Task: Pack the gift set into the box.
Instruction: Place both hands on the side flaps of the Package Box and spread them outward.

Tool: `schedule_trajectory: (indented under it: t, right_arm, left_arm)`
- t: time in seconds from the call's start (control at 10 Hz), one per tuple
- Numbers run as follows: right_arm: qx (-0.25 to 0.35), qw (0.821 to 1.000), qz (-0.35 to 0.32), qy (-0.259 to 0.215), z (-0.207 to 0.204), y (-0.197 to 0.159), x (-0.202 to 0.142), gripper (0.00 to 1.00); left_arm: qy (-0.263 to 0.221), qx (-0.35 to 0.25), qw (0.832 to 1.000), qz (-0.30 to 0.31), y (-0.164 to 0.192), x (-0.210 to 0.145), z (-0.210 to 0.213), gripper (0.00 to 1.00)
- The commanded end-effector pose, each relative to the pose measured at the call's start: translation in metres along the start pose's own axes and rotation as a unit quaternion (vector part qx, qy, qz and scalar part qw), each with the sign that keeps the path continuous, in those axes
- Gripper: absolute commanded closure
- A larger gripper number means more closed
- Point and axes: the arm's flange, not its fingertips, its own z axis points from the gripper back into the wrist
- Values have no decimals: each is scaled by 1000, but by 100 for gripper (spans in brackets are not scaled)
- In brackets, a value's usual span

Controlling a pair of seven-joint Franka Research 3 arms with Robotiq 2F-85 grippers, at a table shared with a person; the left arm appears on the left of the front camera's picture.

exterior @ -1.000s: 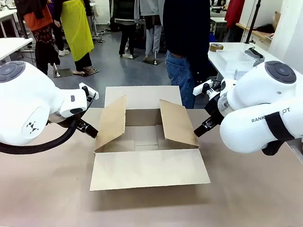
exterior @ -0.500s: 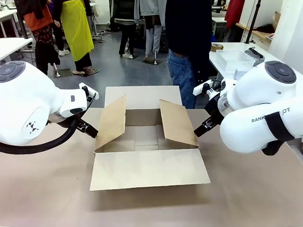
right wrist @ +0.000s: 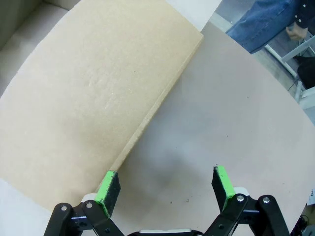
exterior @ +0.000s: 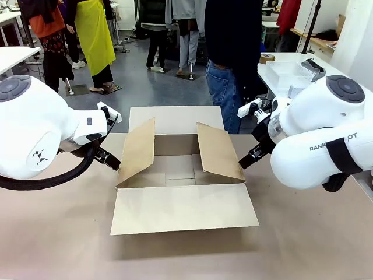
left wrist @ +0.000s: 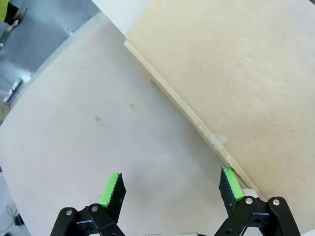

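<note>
The box (exterior: 178,172) lies open in the middle of the table, its side flaps standing up and its near flap (exterior: 183,209) flat. My left gripper (exterior: 111,160) sits open just outside the left flap (left wrist: 236,78), one finger (left wrist: 229,183) against the flap's edge. Across the box, my right gripper (exterior: 247,158) is open too, beside the right flap (right wrist: 93,88), with one finger (right wrist: 108,186) at its edge. A pale translucent tray, with a dark-edged tool beside it, rests on a white table at the back right.
A person in dark top and jeans (exterior: 227,87) stands at the far side, just behind the box's far flap (exterior: 175,118). Brown table surface (exterior: 303,233) spreads around the box. Other people stand farther back.
The person behind the box has shifted slightly to the right. Both arms and the box have stayed where they were.
</note>
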Motion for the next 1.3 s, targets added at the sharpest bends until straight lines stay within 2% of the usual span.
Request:
schedule_trajectory:
  t: [0.0,0.3,0.4,0.5,0.6,0.7,0.8,0.9,1.0,1.1,1.2]
  right_arm:
    - [0,1000,0,0,0,0,0,0]
    - [0,1000,0,0,0,0,0,0]
    - [6,1000,-5,-3,20,-9,5,0]
    - [15,999,-30,-14,50,-22,8,0]
    - [19,997,-72,-15,83,-32,10,0]
    - [40,992,-113,-28,113,-41,9,0]
    - [89,981,-168,-35,136,-58,4,0]
    - [145,965,-216,-32,149,-77,-5,0]
    - [185,939,-288,-31,160,-103,-21,0]
    - [239,904,-350,-53,172,-133,-47,0]
    - [272,863,-415,-95,186,-169,-86,0]
  left_arm:
    - [-1,0,1000,0,0,0,0,0]
    - [0,0,1000,0,0,0,0,0]
    - [-4,-5,1000,12,8,0,23,0]
    - [11,-9,1000,25,13,7,62,0]
    - [19,6,998,67,16,18,104,0]
    - [-4,13,992,123,18,26,138,0]
    - [-17,8,987,158,24,25,162,0]
    - [-34,-51,983,175,31,20,177,0]
    - [-30,-149,971,186,49,9,189,0]
    - [-31,-230,949,213,81,-10,198,0]
    - [-42,-326,908,262,124,-43,202,0]
